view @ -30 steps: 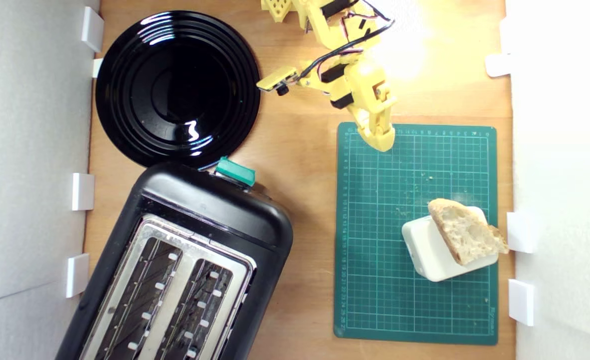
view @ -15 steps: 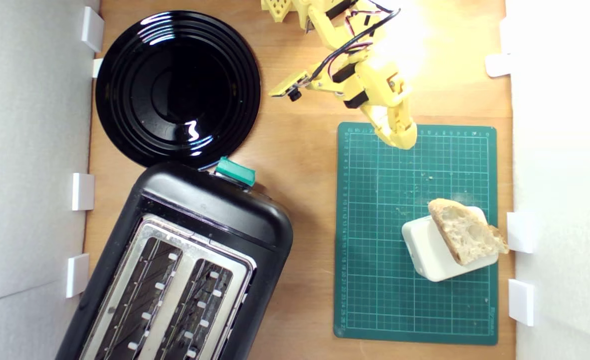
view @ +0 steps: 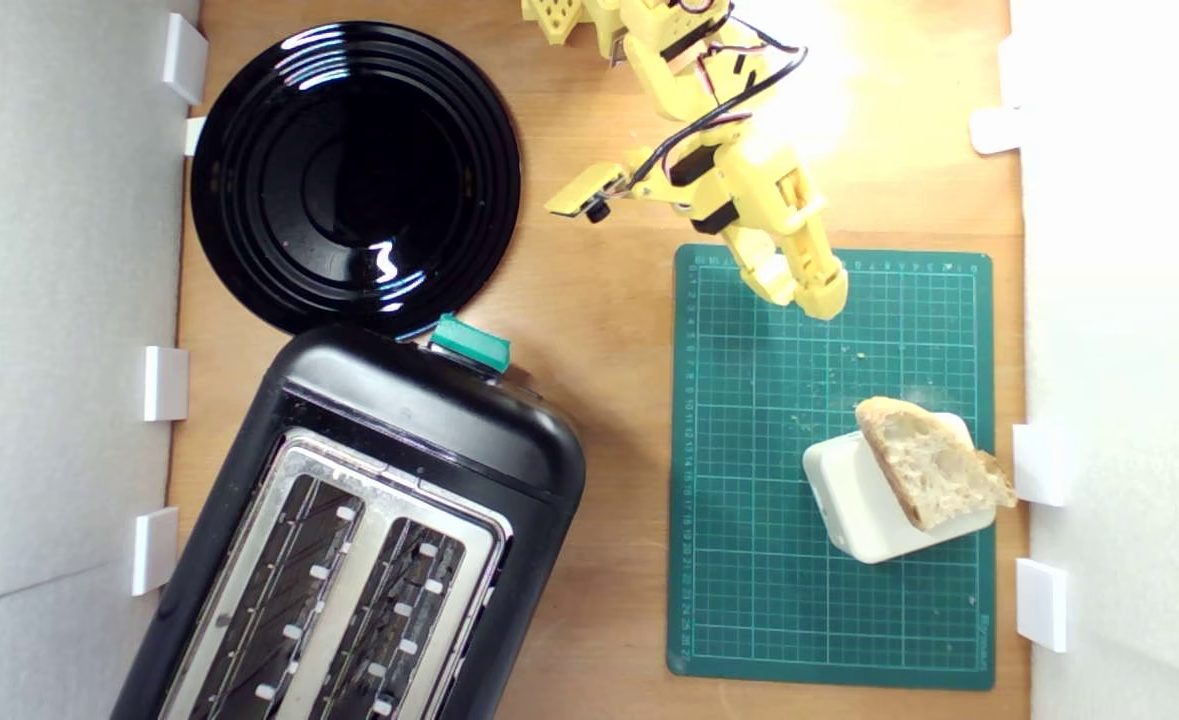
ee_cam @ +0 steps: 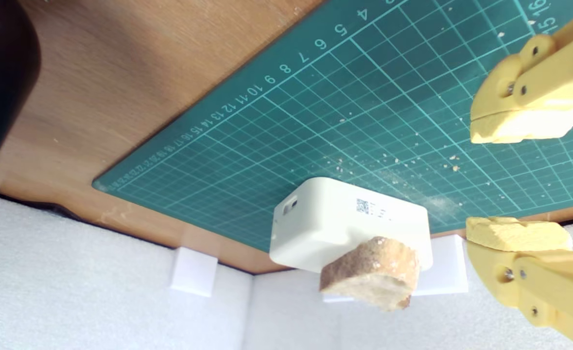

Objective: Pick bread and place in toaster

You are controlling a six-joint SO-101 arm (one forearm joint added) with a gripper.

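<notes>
Wrist view alone: gripper [ee_cam: 519, 182] jaws parted.

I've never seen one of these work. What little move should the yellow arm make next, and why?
Probably reach further across the green cutting mat toward the bread. The claw is open and empty. The bread leans on the white plastic block, and both slots of the toaster look empty.

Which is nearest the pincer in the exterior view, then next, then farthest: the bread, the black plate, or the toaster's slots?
From the pincer:
1. The bread, below it toward the view's right, lying on the white block.
2. The black plate, toward the view's upper left.
3. The toaster slots, at lower left.
</notes>
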